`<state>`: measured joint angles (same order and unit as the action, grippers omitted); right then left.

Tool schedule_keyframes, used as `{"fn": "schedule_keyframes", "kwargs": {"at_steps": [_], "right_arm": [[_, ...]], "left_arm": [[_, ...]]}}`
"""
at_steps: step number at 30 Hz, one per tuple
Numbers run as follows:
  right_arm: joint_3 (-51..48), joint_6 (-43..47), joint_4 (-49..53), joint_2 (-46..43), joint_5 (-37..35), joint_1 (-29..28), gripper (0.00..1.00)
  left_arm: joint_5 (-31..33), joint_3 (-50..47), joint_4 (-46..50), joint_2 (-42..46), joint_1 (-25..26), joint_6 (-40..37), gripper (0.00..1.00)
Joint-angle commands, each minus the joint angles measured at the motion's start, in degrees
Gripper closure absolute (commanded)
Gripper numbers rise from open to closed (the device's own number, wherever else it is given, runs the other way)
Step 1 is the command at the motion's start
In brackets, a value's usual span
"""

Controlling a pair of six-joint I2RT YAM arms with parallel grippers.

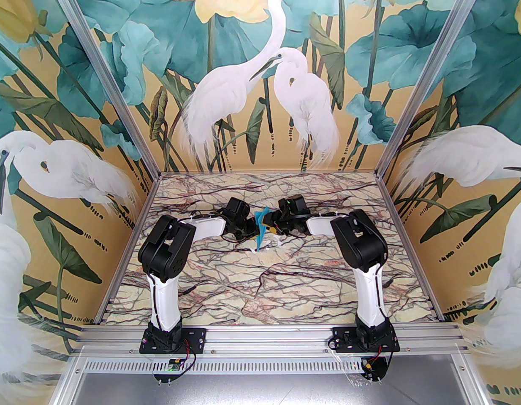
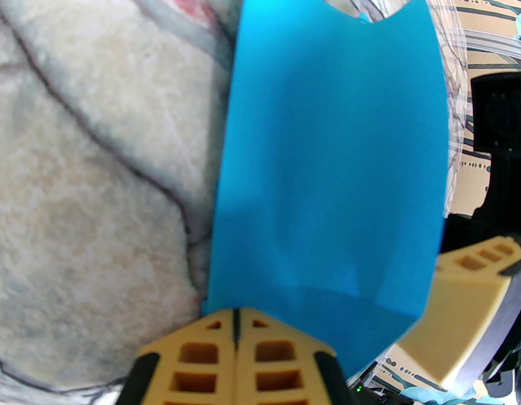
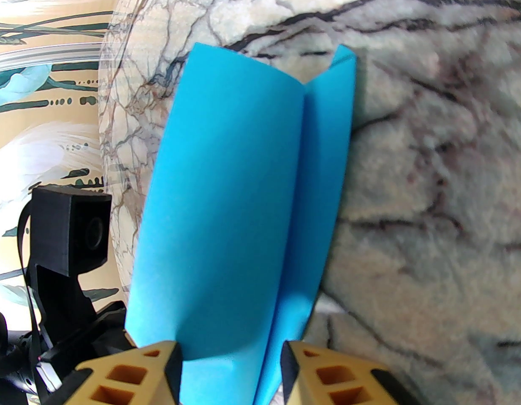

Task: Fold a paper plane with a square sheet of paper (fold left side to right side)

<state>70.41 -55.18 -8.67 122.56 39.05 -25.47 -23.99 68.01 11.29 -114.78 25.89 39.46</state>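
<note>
The paper plane point(image 1: 260, 222) is the bright cyan-blue sheet folded into a narrow creased shape, resting on the marble table point(image 1: 260, 285) between both arms. In the left wrist view my left gripper point(image 2: 236, 314) is shut on the lower edge of the plane point(image 2: 328, 163), which rises away from the fingers. A tan finger point(image 2: 463, 302) of the right gripper sits at the plane's right side. In the right wrist view my right gripper point(image 3: 231, 361) stands partly open, one finger on each side of the plane point(image 3: 226, 184), whose centre crease and two flaps show. From above, left gripper point(image 1: 253, 226) and right gripper point(image 1: 272, 225) meet nose to nose.
Small white scraps point(image 1: 257, 249) lie on the marble just below the grippers. The left arm's black camera housing point(image 3: 74, 226) is close to the right gripper's left. Metal frame posts and mural walls bound the table on three sides.
</note>
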Motion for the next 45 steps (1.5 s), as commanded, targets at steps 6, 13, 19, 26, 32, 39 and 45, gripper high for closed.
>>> {"fn": "schedule_keyframes", "kwargs": {"at_steps": [6,13,19,26,32,39,45], "right_arm": [[2.66,3.52,6.61,3.23,-4.68,-0.70,0.59],[3.95,4.40,8.58,3.87,-5.10,-0.98,0.59],[4.90,4.88,9.52,4.23,-5.21,-1.30,0.60],[5.17,5.25,10.27,4.18,-5.36,-1.43,0.60],[5.26,5.20,10.38,4.25,-5.36,-1.47,0.59],[5.33,5.09,10.33,4.09,-5.28,-1.44,0.59],[5.41,4.92,10.25,4.11,-5.36,-1.49,0.59]], "left_arm": [[-0.29,-2.49,0.57,2.83,-0.79,2.66,0.92],[-1.48,-3.77,-1.68,5.29,-2.22,4.59,0.87],[-2.84,-5.33,-4.76,7.01,-3.81,5.79,0.84],[-8.03,-9.23,-17.51,7.61,-6.22,11.01,0.79],[-11.69,-11.26,-26.18,6.12,-6.51,14.53,0.77],[-14.63,-12.35,-32.11,3.47,-6.46,16.57,0.78],[-13.98,-13.85,-32.20,3.34,-6.38,15.96,0.78]]}}
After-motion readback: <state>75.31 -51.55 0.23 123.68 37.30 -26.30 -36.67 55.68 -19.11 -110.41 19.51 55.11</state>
